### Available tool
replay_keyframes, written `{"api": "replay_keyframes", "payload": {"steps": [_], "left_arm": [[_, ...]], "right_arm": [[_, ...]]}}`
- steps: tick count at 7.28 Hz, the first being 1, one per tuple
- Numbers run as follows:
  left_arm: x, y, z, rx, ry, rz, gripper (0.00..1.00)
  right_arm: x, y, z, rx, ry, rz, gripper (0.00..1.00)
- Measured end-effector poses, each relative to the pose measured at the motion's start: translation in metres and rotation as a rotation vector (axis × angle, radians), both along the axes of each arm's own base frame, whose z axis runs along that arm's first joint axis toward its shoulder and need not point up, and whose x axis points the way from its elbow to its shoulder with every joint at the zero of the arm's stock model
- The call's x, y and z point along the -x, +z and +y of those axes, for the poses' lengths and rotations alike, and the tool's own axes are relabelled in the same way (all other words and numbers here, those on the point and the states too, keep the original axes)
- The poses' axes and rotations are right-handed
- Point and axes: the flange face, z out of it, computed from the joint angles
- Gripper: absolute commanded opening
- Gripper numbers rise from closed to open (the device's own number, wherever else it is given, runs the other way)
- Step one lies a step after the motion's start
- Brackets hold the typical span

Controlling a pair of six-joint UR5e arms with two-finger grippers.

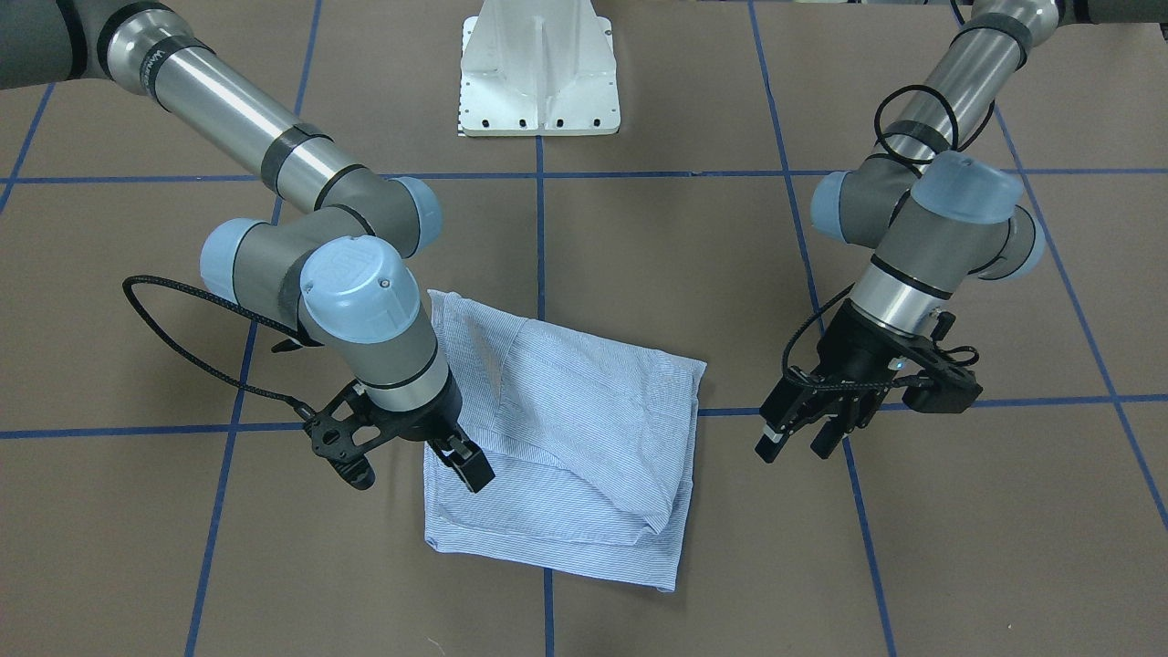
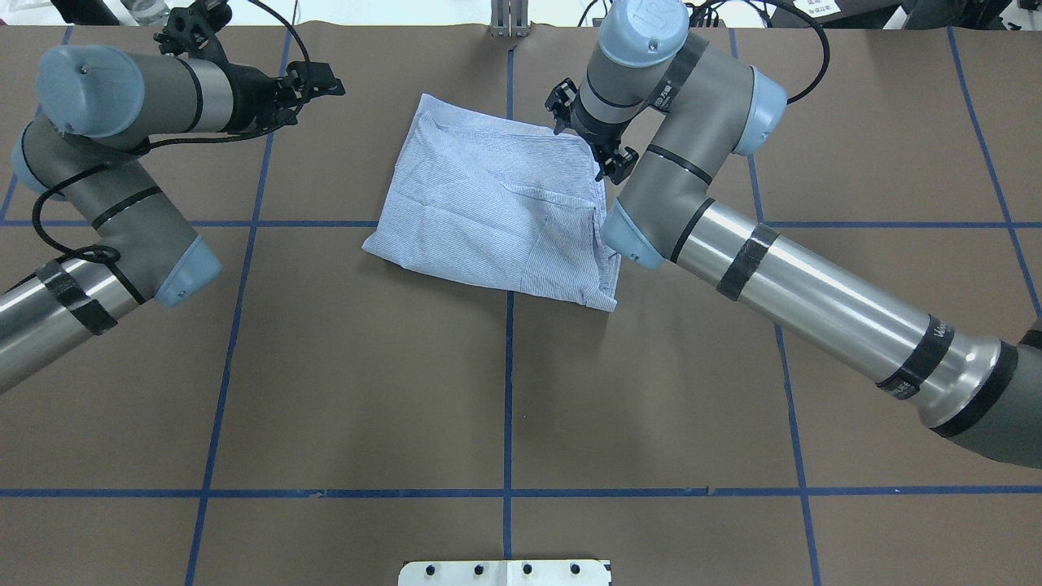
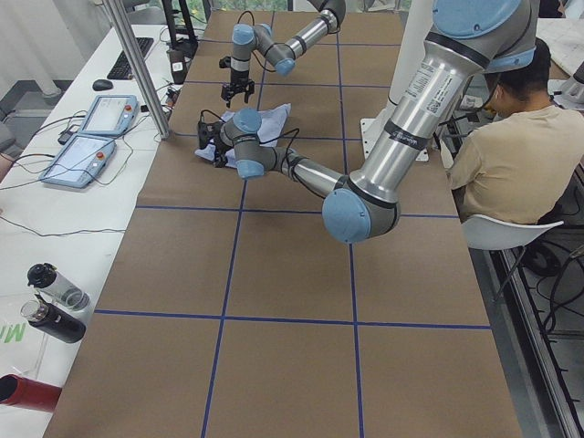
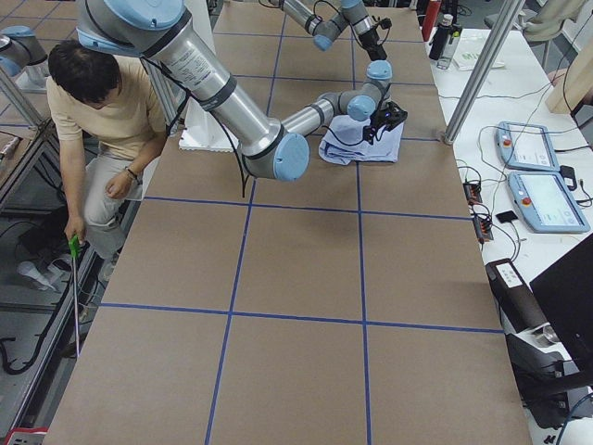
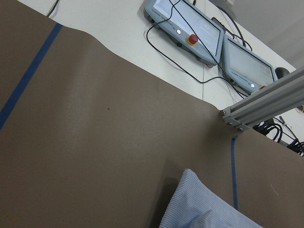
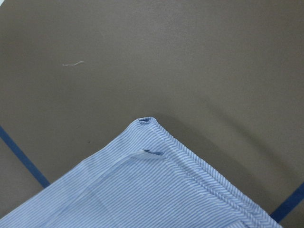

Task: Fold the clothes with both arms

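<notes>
shirt (image 1: 566,429) edge lies beneath wide right claw (image 1: 411,465); left claw (image 1: 796,445), parted, well apart

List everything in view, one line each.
shirt: one, light-blue striped, folded, mid-table.
table: one, brown cover with blue tape grid.
pedestal base: one, white, robot's table edge.
control pendants: two, grey, side bench.
person: one, beige top, beside the table.
left arm: silver-grey, light-blue caps, clear of the shirt.
right arm: same colours, reaching to the shirt.
left claw: black, open, empty.
right claw: black, at the shirt's edge; wide open.
</notes>
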Motion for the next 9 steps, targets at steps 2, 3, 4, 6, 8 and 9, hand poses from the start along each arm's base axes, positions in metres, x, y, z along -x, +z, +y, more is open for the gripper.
{"api": "replay_keyframes", "payload": {"steps": [2, 3, 4, 6, 8, 9], "left_arm": [[0.02, 0.009, 0.022, -0.071, 0.014, -0.035, 0.99], [0.025, 0.006, 0.028, -0.094, 0.014, -0.037, 0.99], [0.027, 0.002, 0.031, -0.106, 0.014, -0.036, 0.99], [0.028, -0.003, 0.032, -0.116, 0.011, -0.032, 0.99], [0.028, -0.005, 0.031, -0.118, 0.01, -0.031, 0.99], [0.028, -0.005, 0.031, -0.118, 0.009, -0.031, 0.99]], "right_arm": [[0.002, 0.011, 0.007, -0.089, -0.059, -0.011, 0.72], [0.0, 0.021, 0.01, -0.135, -0.079, -0.029, 0.64], [-0.003, 0.033, 0.013, -0.166, -0.097, -0.042, 0.57], [-0.004, 0.046, 0.019, -0.181, -0.111, -0.059, 0.52], [0.004, 0.049, 0.027, -0.181, -0.125, -0.064, 0.52], [0.009, 0.048, 0.032, -0.181, -0.133, -0.067, 0.52]]}}
